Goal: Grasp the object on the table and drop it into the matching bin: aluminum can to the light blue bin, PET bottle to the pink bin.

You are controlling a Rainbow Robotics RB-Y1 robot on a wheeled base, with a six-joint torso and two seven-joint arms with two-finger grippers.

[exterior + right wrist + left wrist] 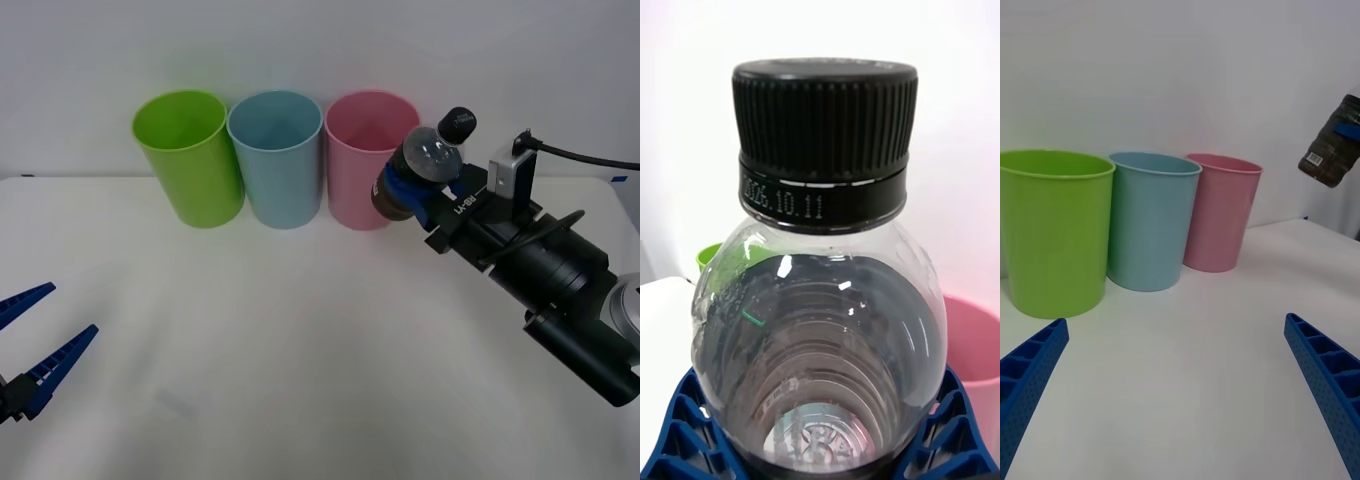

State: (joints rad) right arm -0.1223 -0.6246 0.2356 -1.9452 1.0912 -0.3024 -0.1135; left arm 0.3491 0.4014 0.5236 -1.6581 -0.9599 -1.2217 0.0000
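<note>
I find the PET bottle (420,170) off the table (300,340), held in the air by my right gripper (428,195), whose blue ribbed fingers (685,439) are clenched on its lower body. The bottle is tilted, its black cap (457,123) pointing up, its base towards the pink bin (367,160). In the front view it sits just beside that bin's right rim and overlaps the bin's right side; I cannot tell whether they touch. In the right wrist view the cap bears a printed date, and a dark label wraps the body below the clear shoulder.

Three bins stand in a row along the table's far edge: lime green bin (188,155) at the left, light blue bin (277,157) in the middle, pink at the right, each just beside its neighbour.

My left gripper (40,335) hovers well above the near left corner of the table, fingers spread wide apart and holding nothing.
</note>
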